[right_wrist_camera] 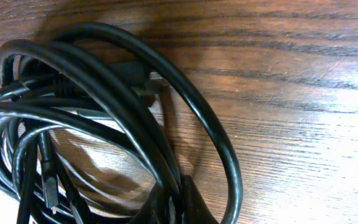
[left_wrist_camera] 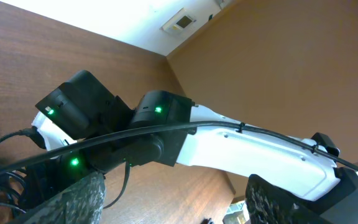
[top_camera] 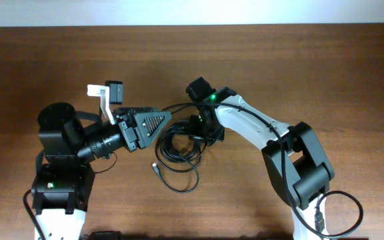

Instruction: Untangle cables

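Several limp, light cables lie coiled at the middle of the desk, so I'd pinch the loose loop by the plug; left claw gapes, right claw hangs over them, and I cannot tell its grip.

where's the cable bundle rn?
Overhead view: the cables lie at frame centre, between the left tool and the right tool, nearest the right one. One loop with a plug trails toward the arm bases.
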